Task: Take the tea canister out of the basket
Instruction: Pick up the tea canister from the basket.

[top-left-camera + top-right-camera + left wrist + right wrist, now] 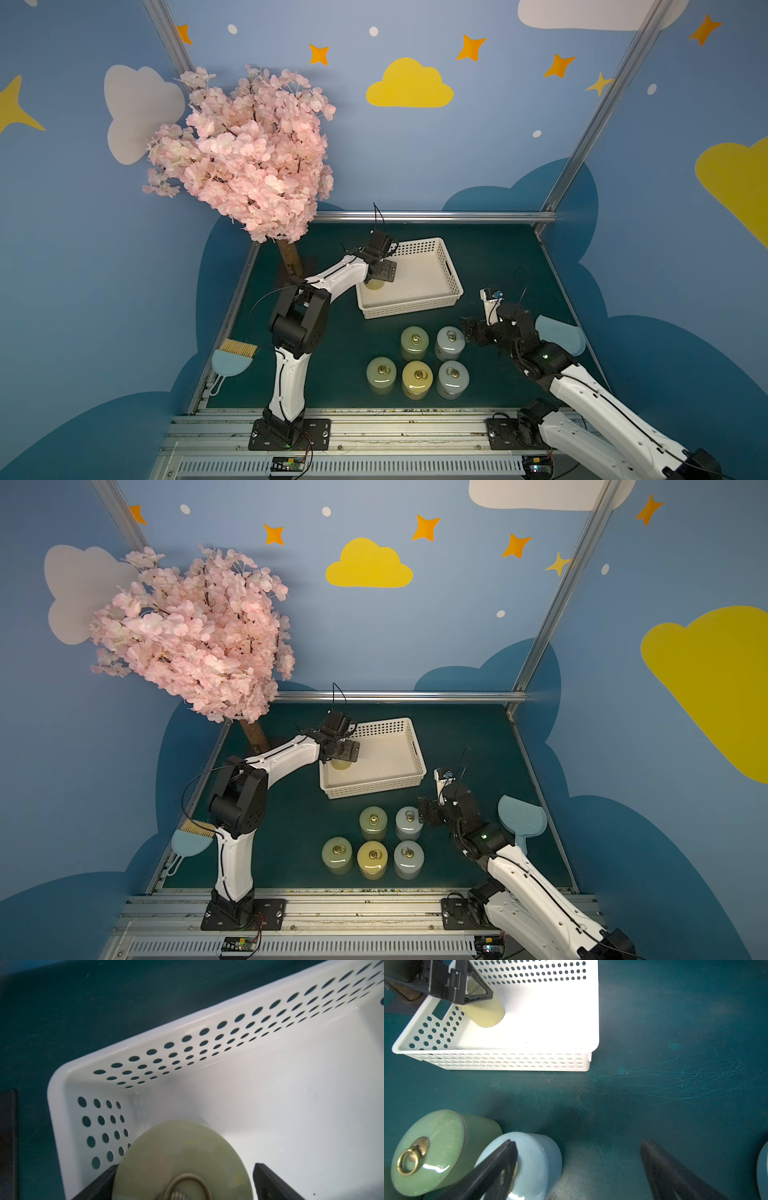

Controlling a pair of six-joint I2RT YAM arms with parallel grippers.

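Left wrist view looks down on the canister, standing upright in the basket near its short perforated wall, ring-pull lid up. The left end effector is released, its fingers straddling the lid: one sits close against the rim, the other shows a clear gap. So the canister lies directly below and between the fingers, long axis vertical, at a slant to the approach. In both top views the left arm reaches over the basket, while the right end effector, also released and empty, hangs well apart beside five canisters standing on the bench. Judging by this, the left one need only clench and lift straight up, clearing the wall.
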